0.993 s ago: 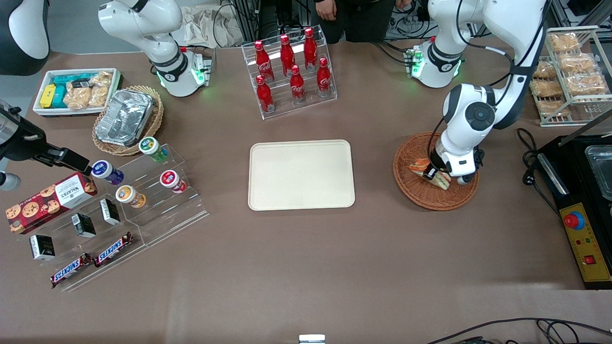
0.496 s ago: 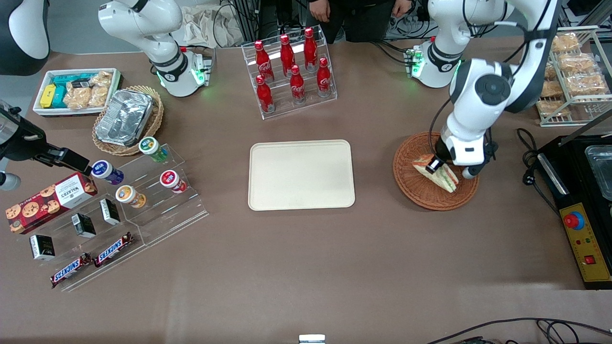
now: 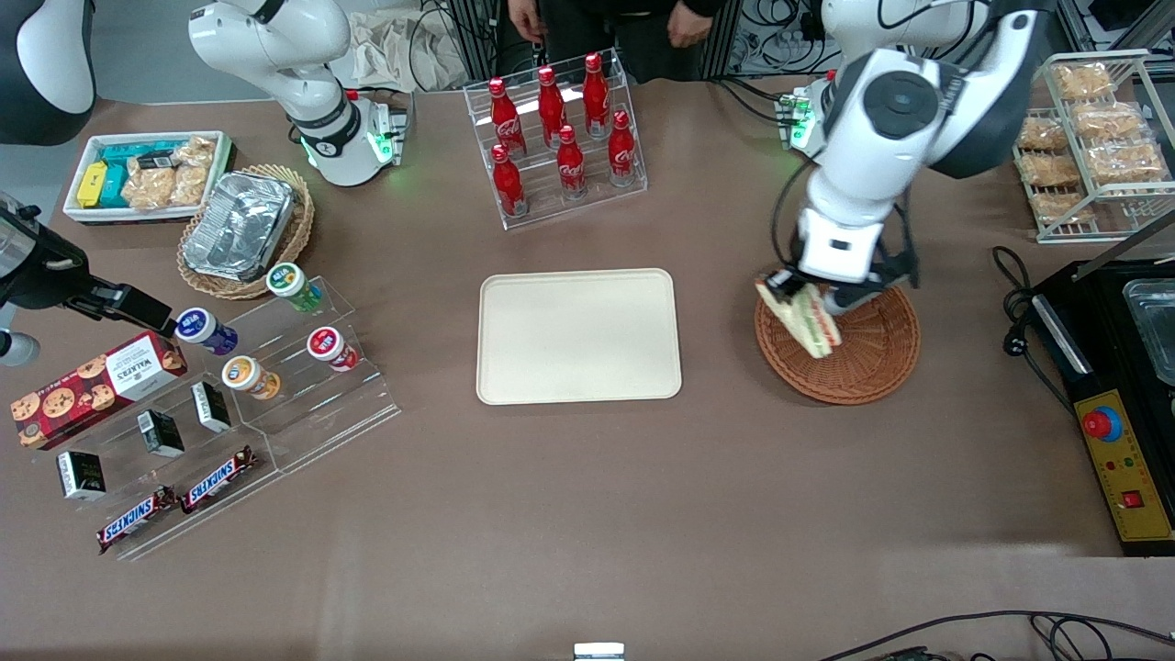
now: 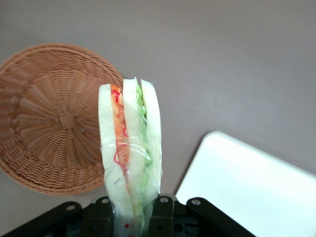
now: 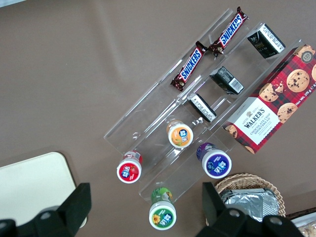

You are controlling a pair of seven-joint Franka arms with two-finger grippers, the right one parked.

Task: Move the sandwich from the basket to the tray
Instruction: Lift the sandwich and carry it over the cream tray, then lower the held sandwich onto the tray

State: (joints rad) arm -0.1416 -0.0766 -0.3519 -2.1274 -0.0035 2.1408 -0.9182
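pincer (image 3: 808, 296) lifted sandwich (image 3: 800, 319) off basket (image 3: 863, 353), nearer tray (image 3: 578, 335)

Robot lab: arm bases (image 3: 344, 138) bolted to table (image 3: 587, 514).

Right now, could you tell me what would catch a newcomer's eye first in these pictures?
First, the sandwich pinched in the gripper, lifted over the rim of the brown basket on the side facing the tray. The tray lies bare mid-table, beside the basket. Then the rack of red bottles, farther from the front camera than the tray.
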